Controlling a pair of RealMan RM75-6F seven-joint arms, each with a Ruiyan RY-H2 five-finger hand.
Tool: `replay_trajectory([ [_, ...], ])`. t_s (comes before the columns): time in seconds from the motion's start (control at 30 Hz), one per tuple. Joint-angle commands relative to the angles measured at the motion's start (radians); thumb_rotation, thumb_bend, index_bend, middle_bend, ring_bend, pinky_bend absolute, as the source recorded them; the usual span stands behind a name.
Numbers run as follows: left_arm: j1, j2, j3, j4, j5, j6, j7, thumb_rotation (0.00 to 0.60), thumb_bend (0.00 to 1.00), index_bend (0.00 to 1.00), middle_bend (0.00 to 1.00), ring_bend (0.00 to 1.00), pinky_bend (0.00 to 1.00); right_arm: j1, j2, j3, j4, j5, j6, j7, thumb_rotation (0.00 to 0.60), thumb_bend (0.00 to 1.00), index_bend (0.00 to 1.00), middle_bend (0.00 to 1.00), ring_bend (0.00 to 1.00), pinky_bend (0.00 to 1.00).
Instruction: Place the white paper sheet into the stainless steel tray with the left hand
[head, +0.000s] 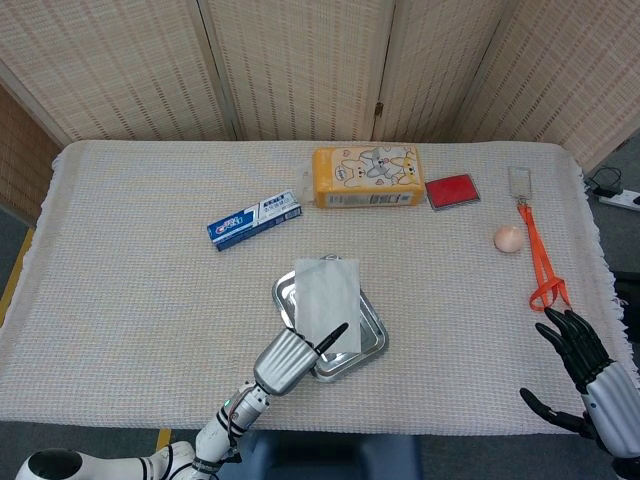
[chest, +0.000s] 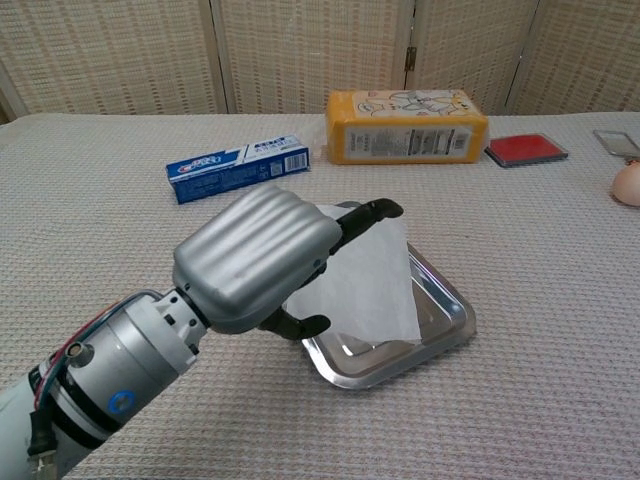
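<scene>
The white paper sheet (head: 327, 293) (chest: 368, 280) is spread out above the stainless steel tray (head: 373, 338) (chest: 452, 318) and covers most of it. Its far edge reaches past the tray's far rim. My left hand (head: 285, 360) (chest: 255, 265) is at the tray's near left corner. It holds the sheet's near edge, with a dark finger (chest: 375, 210) lying over the paper and the thumb (chest: 300, 325) under it. My right hand (head: 582, 365) hovers at the table's near right edge, fingers spread, holding nothing.
A blue toothpaste box (head: 254, 220) lies beyond the tray to the left, with a yellow box (head: 366, 176) behind the tray. A red pad (head: 452, 191), an egg (head: 508, 239), an orange lanyard (head: 540, 262) and a small clear item (head: 518, 180) lie at the right.
</scene>
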Motion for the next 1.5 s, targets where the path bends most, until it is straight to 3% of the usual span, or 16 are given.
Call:
replay_trajectory([
  [0.03,0.014,0.073,0.001,-0.12,-0.083,-0.073,-0.041,0.6,0.41,0.21,1.0,1.0,1.0,0.0,0.0,0.0,0.0,-0.001,0.0,0.001,0.6,0.32,0.0,0.0,0.0,0.0],
  [0.13,0.01,0.141,-0.005,-0.224,-0.145,-0.138,-0.049,0.6,0.71,0.23,1.0,1.0,1.0,0.001,0.001,-0.001,0.0,-0.002,0.0,0.003,0.6,0.32,0.0,0.0,0.0,0.0],
  [0.17,0.009,0.151,-0.007,-0.24,-0.154,-0.147,-0.04,0.6,0.75,0.23,1.0,1.0,1.0,0.001,0.001,-0.001,0.0,-0.002,0.0,0.003,0.6,0.32,0.0,0.0,0.0,0.0],
  [0.2,-0.007,0.209,-0.014,-0.254,-0.228,-0.236,-0.027,0.6,0.79,0.22,1.0,1.0,1.0,0.001,0.0,-0.003,0.0,-0.005,-0.002,-0.002,0.6,0.32,0.0,0.0,0.0,0.0],
  [0.3,-0.045,0.297,-0.048,-0.333,-0.334,-0.344,0.017,0.6,0.85,0.21,1.0,1.0,1.0,0.002,-0.002,-0.004,-0.003,-0.008,-0.007,-0.011,0.6,0.32,0.0,0.0,0.0,0.0],
  [0.5,-0.086,0.34,-0.043,-0.38,-0.446,-0.421,0.098,0.6,0.97,0.19,1.0,1.0,1.0,0.005,-0.004,-0.004,-0.007,-0.005,-0.017,-0.018,0.6,0.32,0.0,0.0,0.0,0.0],
  [1.0,-0.142,0.3,-0.004,-0.33,-0.568,-0.423,0.18,0.6,0.98,0.18,1.0,1.0,1.0,0.008,-0.004,-0.004,-0.01,-0.007,-0.021,-0.021,0.6,0.32,0.0,0.0,0.0,0.0],
  [1.5,-0.158,0.274,0.057,-0.332,-0.56,-0.397,0.202,0.6,0.98,0.24,1.0,1.0,1.0,0.006,-0.001,0.0,-0.009,-0.005,-0.005,-0.007,0.6,0.32,0.0,0.0,0.0,0.0],
])
